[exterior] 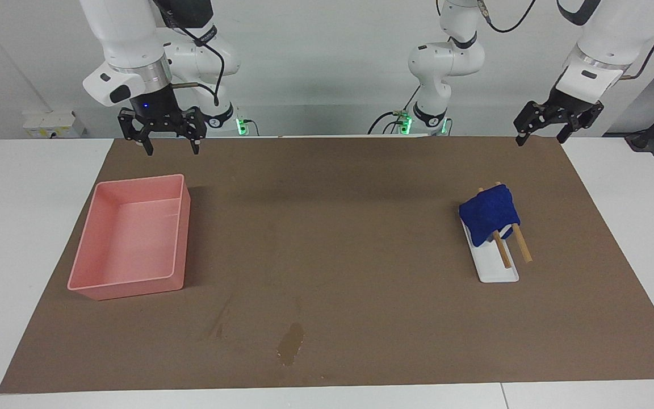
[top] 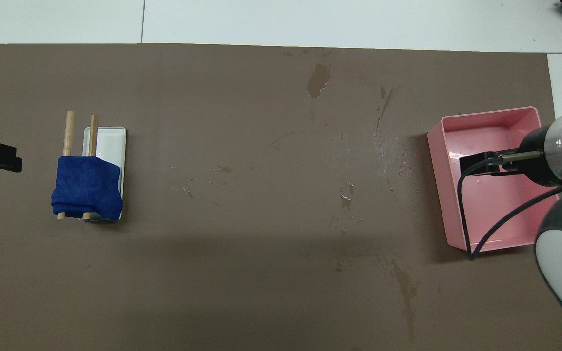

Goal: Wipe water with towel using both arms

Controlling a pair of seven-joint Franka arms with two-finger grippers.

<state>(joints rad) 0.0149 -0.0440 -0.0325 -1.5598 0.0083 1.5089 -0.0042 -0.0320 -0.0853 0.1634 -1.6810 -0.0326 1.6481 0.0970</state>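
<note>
Both grippers wait raised, jaws wide, empty.
The small deep-blue soft towel drapes a white two-stick stand (untouched); left gripper and right gripper hang apart.

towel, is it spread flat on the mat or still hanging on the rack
Hanging on the rack: the towel is draped over the two wooden sticks of the white stand, bunched rather than flat, and no gripper touches it.

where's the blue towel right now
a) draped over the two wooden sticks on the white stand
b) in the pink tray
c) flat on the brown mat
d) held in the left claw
a: the towel hangs over the sticks of the stand, with neither claw touching it.
</note>
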